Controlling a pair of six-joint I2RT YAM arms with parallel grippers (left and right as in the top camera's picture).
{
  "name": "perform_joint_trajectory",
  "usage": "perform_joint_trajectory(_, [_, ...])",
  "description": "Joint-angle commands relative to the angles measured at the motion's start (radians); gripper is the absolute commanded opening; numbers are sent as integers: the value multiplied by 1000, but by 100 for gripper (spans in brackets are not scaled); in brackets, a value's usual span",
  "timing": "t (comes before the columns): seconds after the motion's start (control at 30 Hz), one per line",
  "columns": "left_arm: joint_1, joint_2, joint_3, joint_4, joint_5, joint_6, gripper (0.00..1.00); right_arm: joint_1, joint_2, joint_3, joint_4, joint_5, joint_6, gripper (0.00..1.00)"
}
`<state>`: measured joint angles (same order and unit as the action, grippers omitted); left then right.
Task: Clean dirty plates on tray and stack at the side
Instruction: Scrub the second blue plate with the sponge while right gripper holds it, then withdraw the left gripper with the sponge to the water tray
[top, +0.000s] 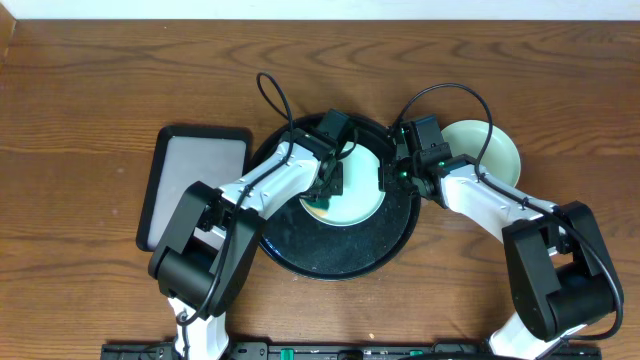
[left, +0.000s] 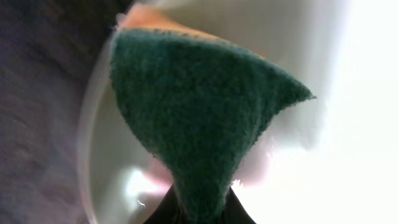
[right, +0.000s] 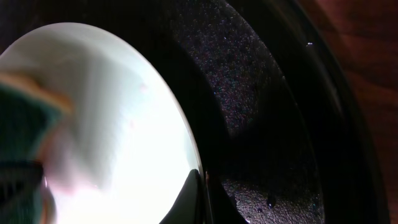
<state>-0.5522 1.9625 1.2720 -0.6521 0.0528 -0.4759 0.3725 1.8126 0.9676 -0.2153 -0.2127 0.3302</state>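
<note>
A pale mint plate (top: 358, 203) lies in the round black tray (top: 340, 258). My left gripper (top: 325, 188) is shut on a green sponge (left: 199, 118) with an orange back, and the sponge presses on the plate's (left: 298, 56) inside. A faint pinkish smear (left: 155, 178) shows beside the sponge. My right gripper (top: 388, 176) is shut on the plate's right rim. In the right wrist view its thin fingers (right: 194, 196) pinch the plate's (right: 124, 124) edge above the tray's speckled floor (right: 261, 124). The sponge (right: 18, 137) shows at that view's left edge.
Another pale plate (top: 495, 150) lies on the wooden table just right of the tray, behind my right arm. A rectangular black tray (top: 195, 185) lies to the left of the round tray. Both arms reach in from the near edge.
</note>
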Motion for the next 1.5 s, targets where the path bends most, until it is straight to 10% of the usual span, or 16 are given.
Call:
perform_joint_trajectory(0.0, [-10, 45, -10, -36, 254, -19, 8, 2, -21, 11, -5, 23, 13, 1])
perform_joint_trajectory(0.63, [32, -53, 17, 142, 451, -19, 7, 2, -21, 11, -5, 21, 13, 2])
perform_joint_trajectory(0.87, [140, -280, 17, 77, 354, -15, 7, 2, -21, 11, -5, 20, 13, 31])
perform_joint_trajectory(1.47, [574, -605, 14, -398, -198, 39, 8, 73, -21, 0, -42, 85, 13, 29])
